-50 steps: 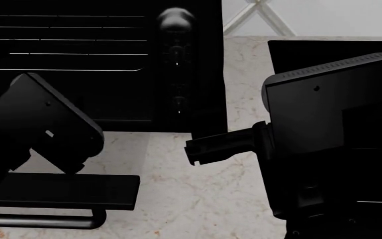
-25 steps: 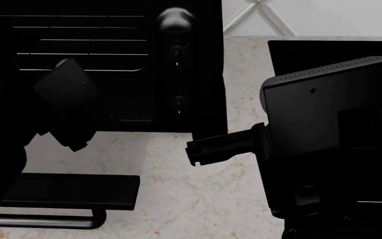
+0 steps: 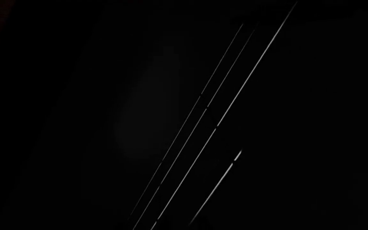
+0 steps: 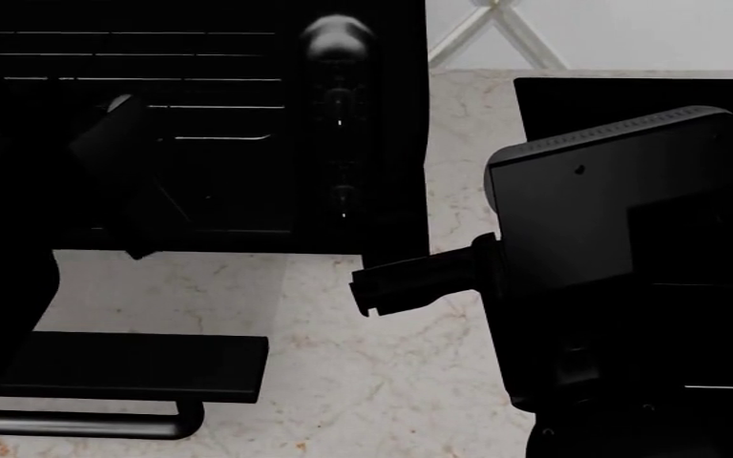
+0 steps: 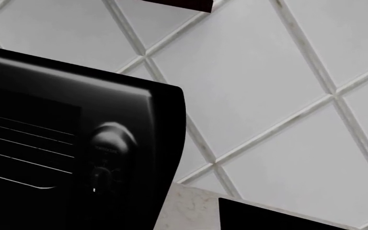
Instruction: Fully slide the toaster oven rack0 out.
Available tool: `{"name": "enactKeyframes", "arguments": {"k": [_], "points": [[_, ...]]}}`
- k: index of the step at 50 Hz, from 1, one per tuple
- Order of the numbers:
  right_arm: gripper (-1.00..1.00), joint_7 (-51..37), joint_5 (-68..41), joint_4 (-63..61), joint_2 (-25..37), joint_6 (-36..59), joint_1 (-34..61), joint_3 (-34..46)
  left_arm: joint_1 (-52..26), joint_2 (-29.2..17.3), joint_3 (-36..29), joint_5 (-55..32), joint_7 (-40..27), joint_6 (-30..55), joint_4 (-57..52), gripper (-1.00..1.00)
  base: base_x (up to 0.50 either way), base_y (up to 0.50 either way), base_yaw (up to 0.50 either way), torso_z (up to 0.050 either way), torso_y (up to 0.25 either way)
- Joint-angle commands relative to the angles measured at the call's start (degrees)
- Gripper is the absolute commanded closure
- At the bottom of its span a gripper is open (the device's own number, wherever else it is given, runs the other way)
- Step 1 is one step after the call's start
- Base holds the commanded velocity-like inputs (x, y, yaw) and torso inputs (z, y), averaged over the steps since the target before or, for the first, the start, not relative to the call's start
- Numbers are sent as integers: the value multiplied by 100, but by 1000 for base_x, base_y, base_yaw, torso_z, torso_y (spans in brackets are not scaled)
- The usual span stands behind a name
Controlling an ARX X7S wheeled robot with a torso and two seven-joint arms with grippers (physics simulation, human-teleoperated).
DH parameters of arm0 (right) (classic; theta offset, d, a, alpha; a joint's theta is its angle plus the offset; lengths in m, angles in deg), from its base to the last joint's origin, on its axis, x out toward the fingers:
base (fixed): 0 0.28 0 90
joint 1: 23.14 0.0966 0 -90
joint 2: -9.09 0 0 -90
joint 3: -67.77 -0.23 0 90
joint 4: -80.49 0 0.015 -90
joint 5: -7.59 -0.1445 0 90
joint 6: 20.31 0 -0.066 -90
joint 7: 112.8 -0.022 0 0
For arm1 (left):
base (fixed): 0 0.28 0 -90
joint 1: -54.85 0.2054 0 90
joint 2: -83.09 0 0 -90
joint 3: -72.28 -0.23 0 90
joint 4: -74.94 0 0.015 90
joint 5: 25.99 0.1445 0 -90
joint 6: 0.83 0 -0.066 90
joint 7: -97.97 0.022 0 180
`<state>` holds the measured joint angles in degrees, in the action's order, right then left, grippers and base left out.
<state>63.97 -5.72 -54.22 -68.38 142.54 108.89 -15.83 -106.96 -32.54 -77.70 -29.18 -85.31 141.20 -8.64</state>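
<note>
Toaster oven [image 4: 341, 124] stands at the back of the marble tabletop [image 4: 380, 382], knob column on its right side. Its door [image 4: 137, 367] lies dropped open toward me, bar handle at the near edge. So access is done.

Rack0 [image 4: 214, 107] sits inside the cavity, thin bright bars running across, rounded front rim showing low on the right. By my judgement it has just begun to slide out; most of the pull is left.

My left end effector [image 4: 131, 215] is up at the cavity mouth, just below the rack's front rim. All is black on black there: I cannot tell whether its jaws are parted or clenched, nor whether they touch the wire. The left wrist view gives only a few slanted bright lines, rack wires close by.

My right end effector [image 4: 386, 286] hangs over bare tabletop right of the oven; its tips look pressed together and carry nothing.

Room: the lowered door fills the space under the pull path. Clear tabletop lies right of the door. A second dark appliance [image 4: 634, 91] bounds the right side.
</note>
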Motion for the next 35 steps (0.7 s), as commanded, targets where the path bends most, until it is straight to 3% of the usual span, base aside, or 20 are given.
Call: {"name": "enactKeyframes", "arguments": {"k": [1,19,30,31,35], "points": [[-100,-8,-51,9,-2,1,40,7,392,-442,63,-228,-315,791,-1633,100,0,0,0,0,0],[-100,-20,-132,-54,20,-27,-27,-97,875,-983,75,35,-970,2754,-4917,100,0,0,-2,0,0],[-100,-39,-153,27,23,-118,-60,-47,953,-1035,-60,135,-1175,3513,-5835,100,-6,0,0,0,4],[-100,-41,-157,15,29,-105,-62,-45,957,-1019,-57,154,-1208,3616,-5908,-100,0,0,0,0,0],[-100,-47,-174,4,35,-98,-62,-54,970,-1040,-135,166,-1319,3789,-6110,-100,0,0,0,0,0]]}}
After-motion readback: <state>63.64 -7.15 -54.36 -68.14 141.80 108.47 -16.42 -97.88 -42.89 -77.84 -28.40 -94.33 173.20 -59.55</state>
